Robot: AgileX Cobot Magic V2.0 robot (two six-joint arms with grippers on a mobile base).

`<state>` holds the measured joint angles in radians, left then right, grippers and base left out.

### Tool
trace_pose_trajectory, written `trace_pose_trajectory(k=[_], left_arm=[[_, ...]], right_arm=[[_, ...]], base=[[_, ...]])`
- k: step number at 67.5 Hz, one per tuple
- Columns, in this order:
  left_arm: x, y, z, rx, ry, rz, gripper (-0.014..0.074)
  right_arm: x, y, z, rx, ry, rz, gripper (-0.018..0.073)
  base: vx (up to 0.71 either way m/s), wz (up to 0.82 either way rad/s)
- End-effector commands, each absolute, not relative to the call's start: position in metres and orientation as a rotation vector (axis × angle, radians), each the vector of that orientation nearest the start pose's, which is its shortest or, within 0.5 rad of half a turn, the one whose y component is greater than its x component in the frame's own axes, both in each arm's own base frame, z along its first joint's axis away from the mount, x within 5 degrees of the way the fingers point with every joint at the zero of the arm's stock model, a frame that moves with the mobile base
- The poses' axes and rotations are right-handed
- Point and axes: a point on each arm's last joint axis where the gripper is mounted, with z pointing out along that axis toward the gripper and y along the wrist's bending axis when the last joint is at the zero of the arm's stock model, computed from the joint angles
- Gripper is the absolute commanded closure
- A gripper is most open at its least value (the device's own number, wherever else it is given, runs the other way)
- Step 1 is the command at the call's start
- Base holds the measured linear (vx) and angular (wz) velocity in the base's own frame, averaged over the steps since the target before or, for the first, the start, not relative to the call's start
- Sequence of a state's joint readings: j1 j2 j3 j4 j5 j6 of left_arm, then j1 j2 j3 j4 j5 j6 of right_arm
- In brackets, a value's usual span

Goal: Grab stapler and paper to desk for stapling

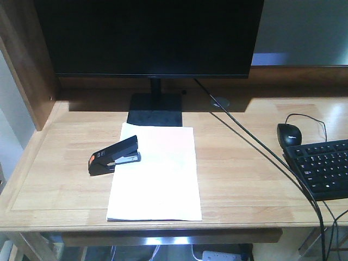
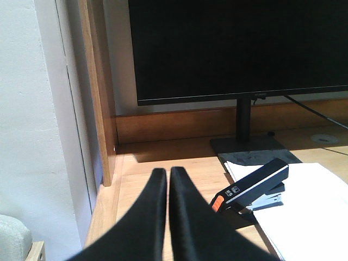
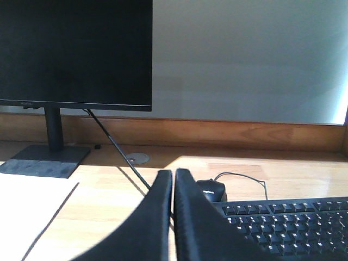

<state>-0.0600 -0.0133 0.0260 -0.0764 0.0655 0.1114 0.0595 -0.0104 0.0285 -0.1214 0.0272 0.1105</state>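
Both sets of fingers are pressed together with nothing between them: the left gripper [image 2: 168, 176] is held level short of the desk's [image 1: 239, 179] left end, the right gripper [image 3: 173, 179] short of the right side, facing the keyboard [image 3: 288, 223] and mouse [image 3: 211, 190]. The paper [image 1: 157, 179] lies flat on the desk near its front edge. The stapler [image 1: 115, 155] sits across the sheet's left edge, orange tab pointing left. Behind them is the monitor [image 1: 149, 35] on its stand, with a cable [image 1: 255, 147] running across the desk.
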Motion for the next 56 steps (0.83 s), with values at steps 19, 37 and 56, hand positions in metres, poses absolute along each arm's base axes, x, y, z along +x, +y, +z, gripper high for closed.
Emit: trace_pose_trajectory(k=[19, 37, 56], left_arm=[[0.0558, -0.0037, 0.2017, 0.068, 1.49, -0.033, 0.0603], [0.0558, -0.0037, 0.2017, 0.068, 1.49, -0.033, 0.0603], [0.0558, -0.0037, 0.2017, 0.068, 1.49, -0.033, 0.0603]], right_arm=[[0.0565, 0.0036, 0.2007, -0.057, 1.473, 0.037, 0.0568], [0.0565, 0.0036, 0.2007, -0.057, 1.473, 0.037, 0.0568], [0.0565, 0.0036, 0.2007, -0.057, 1.473, 0.037, 0.0568]], base=[[0.0, 0.0], [0.0, 0.0], [0.0, 0.0]])
